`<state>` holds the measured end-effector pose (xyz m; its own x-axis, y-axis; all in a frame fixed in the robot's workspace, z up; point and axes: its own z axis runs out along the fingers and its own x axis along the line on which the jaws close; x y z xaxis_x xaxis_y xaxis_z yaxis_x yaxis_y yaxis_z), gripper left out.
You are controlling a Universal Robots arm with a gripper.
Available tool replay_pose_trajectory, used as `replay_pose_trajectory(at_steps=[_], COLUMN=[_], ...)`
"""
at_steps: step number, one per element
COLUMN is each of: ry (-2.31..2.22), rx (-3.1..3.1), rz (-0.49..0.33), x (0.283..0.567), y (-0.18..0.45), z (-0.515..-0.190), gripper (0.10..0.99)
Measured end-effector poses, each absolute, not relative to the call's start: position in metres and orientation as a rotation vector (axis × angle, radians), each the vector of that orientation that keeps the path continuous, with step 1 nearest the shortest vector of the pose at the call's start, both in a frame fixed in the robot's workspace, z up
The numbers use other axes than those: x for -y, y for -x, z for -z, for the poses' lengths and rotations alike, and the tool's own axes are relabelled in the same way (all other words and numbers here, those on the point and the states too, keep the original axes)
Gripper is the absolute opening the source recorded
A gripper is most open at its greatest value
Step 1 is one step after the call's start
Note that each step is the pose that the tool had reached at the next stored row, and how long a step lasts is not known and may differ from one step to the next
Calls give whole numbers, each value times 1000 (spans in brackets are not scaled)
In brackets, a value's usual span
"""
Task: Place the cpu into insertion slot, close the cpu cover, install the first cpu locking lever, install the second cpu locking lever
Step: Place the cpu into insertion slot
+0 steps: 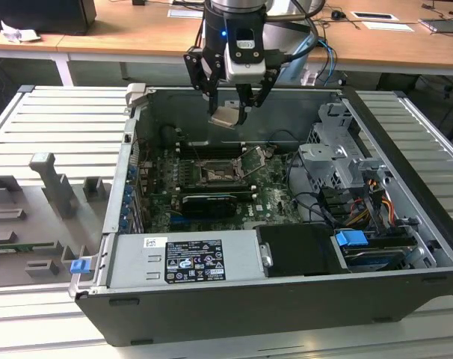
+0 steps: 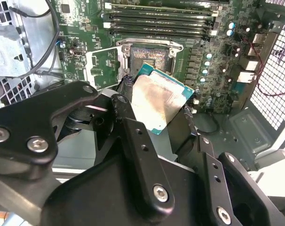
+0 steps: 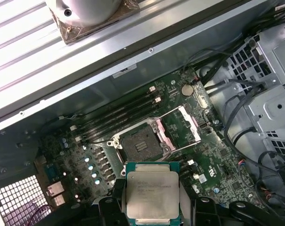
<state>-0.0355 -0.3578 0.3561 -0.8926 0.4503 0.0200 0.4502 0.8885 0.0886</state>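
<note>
Tool (image 1: 228,112), cpu (image 3: 152,193) clear above insertion slot (image 3: 138,146)

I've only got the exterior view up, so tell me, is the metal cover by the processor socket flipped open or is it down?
Observer: Open. In the first wrist view the cover lies flipped back to one side of the socket.
Operator: Okay, and is anything sitting in the socket?
Observer: No, its dark centre is bare in both wrist views.
Operator: How is the chip being held?
Observer: In the first wrist view the gripper clamps the chip by two opposite edges, with the metal face toward that camera.
</note>
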Motion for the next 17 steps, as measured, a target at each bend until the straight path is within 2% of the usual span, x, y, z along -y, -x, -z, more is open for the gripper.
replay_pose_trajectory(at_steps=[17], ry=[-875], rx=[-3008], rz=[-142], x=[358], y=[35], z=[-355], gripper=[541])
